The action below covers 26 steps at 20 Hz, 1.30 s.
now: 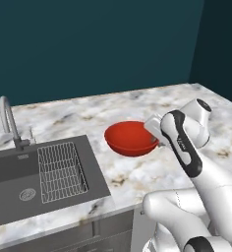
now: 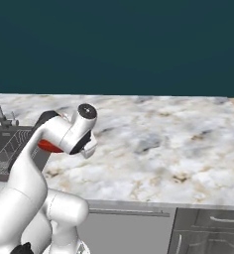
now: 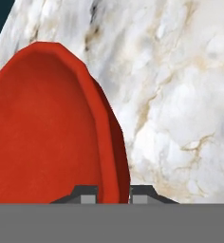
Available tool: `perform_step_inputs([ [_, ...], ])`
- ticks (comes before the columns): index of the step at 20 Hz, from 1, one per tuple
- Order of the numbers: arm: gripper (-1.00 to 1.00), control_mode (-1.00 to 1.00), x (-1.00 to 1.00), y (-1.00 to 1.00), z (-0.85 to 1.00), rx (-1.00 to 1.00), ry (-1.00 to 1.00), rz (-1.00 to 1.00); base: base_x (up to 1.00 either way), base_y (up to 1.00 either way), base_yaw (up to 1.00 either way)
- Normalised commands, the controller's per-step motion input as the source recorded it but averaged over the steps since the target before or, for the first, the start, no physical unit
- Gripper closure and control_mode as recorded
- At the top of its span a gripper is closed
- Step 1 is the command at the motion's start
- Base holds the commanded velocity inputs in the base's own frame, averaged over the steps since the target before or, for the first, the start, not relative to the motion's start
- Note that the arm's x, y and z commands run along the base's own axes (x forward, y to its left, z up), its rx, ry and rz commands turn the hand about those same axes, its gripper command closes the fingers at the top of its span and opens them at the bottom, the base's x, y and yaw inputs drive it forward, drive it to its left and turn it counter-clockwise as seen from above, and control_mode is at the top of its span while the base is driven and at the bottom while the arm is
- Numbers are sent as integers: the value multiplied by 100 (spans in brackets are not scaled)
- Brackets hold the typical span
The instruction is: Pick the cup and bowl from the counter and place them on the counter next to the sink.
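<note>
Red bowl (image 1: 130, 138) (nothing inside) — rim pinched by tool (image 3: 113, 195); above counter (image 1: 152, 101).

We saw bowl (image 1: 130, 139) red, smooth, faintly glossy. Counter (image 1: 152, 170) was polished white-grey marble, tan and dark veins. Sink (image 1: 10, 170) looked matt dark grey; wire rack (image 1: 61, 172) thin metal; faucet (image 1: 9, 120) silvery metal.

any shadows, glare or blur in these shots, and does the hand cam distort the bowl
Left base view: sharp, flat rendered light, no visible shadow on the counter under the red bowl, no glare. Right base view: equally crisp, the arm covers most of the bowl. Hand view: the bowl looms stretched and oversized at close range, its rim between the end effector fingertips; marble slightly soft.
</note>
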Motion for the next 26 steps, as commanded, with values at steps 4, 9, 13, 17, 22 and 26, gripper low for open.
perform_step_inputs([
  [4,100,-100,0,15,-46,0,0,0,0,0,0],
  [9,100,-100,7,7,-33,0,-2,0,0,0,0],
  [13,100,-100,22,2,-43,0,-1,0,0,0,0],
  [17,100,-100,42,8,-26,0,0,0,0,0,0],
  [22,100,-100,56,15,-28,-1,1,0,0,0,0],
  [26,100,-100,34,9,-22,0,5,0,0,0,0],
])
